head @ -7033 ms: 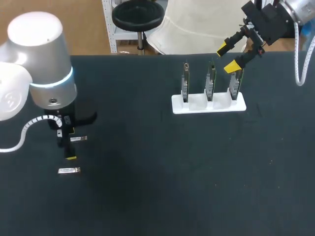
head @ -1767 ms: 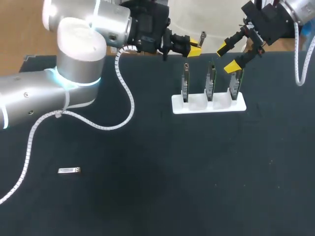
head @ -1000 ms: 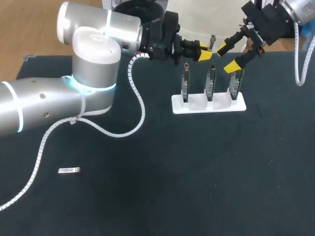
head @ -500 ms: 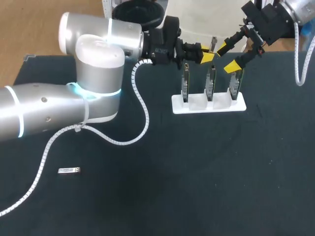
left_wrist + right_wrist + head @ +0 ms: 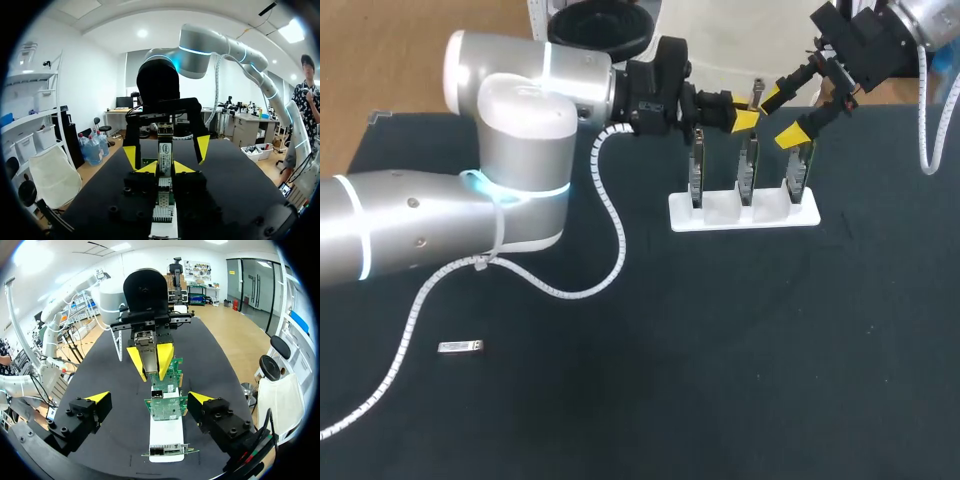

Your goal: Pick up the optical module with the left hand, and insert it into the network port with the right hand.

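Over black table point(image 5: 620, 400), left hand point(image 5: 740, 110) grips optical module point(image 5: 165, 152), half hidden; right hand point(image 5: 782, 115) gapes wide.

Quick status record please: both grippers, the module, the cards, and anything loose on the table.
left gripper: shut on module, held out above the cards
right gripper: open, close beside the module, not gripping it
cards: three, upright in white stand
spare module: lying flat on the table, far from both grippers
handover: not yet done
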Action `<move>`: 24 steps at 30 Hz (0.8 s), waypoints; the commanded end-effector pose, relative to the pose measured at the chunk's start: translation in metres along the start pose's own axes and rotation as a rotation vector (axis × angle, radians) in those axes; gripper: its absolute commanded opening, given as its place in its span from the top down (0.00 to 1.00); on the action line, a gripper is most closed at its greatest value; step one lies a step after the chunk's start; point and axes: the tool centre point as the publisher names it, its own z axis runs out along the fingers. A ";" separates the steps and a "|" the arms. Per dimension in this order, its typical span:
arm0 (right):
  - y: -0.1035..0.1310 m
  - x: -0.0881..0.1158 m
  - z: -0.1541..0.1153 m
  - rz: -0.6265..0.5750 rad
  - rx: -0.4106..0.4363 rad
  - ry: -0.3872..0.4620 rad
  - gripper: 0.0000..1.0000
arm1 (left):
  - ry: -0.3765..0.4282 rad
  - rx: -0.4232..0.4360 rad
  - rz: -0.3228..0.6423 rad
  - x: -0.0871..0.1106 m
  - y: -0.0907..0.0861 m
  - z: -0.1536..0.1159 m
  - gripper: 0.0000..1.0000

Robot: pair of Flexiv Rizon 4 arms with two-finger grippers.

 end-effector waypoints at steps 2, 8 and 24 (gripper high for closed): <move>0.001 0.000 0.000 -0.001 0.002 0.000 0.00 | -0.004 0.006 -0.007 0.000 0.003 0.003 1.00; 0.001 0.000 0.000 -0.001 0.002 0.000 0.00 | -0.010 0.011 -0.011 -0.001 0.003 0.006 1.00; 0.001 0.000 0.000 -0.001 0.002 0.000 0.00 | -0.011 0.019 -0.034 0.003 0.007 0.010 1.00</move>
